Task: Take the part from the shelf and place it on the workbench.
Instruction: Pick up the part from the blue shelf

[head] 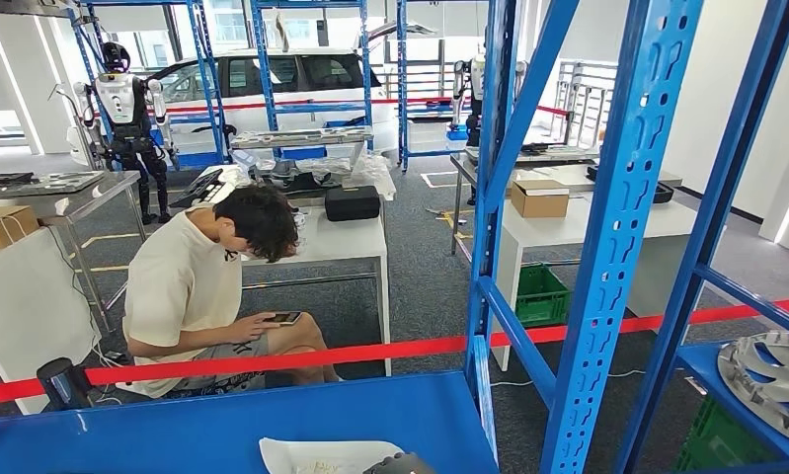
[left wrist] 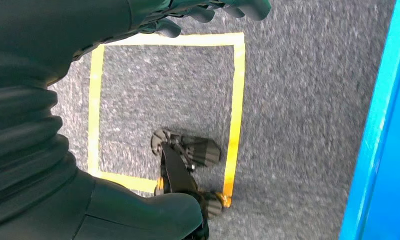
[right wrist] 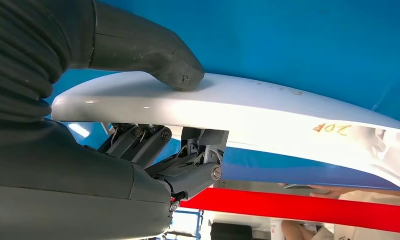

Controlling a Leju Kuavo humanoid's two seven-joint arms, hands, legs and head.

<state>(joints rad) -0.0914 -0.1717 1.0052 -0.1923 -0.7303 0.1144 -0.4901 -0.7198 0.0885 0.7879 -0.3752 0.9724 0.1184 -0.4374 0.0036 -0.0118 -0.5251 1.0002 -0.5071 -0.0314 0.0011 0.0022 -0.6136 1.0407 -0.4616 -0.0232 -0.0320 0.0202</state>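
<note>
A white, curved part (head: 316,456) lies on the blue shelf board (head: 173,425) at the bottom of the head view. The dark top of my right hand (head: 400,464) shows at its near right end. In the right wrist view my right hand (right wrist: 157,150) grips the white part (right wrist: 248,112): the thumb (right wrist: 175,67) presses on one face and the fingers (right wrist: 187,175) sit against the other. The blue shelf (right wrist: 288,40) is close behind it. My left hand (left wrist: 187,12) hangs over the floor and holds nothing, its fingers well apart from the thumb.
Blue shelf uprights (head: 627,217) stand close at the right. A red tape (head: 272,360) runs behind the shelf. Beyond it a person (head: 193,286) sits by a white table (head: 341,242). A silver wheel cover (head: 770,375) lies on the right shelf. A yellow taped square (left wrist: 235,100) marks the carpet.
</note>
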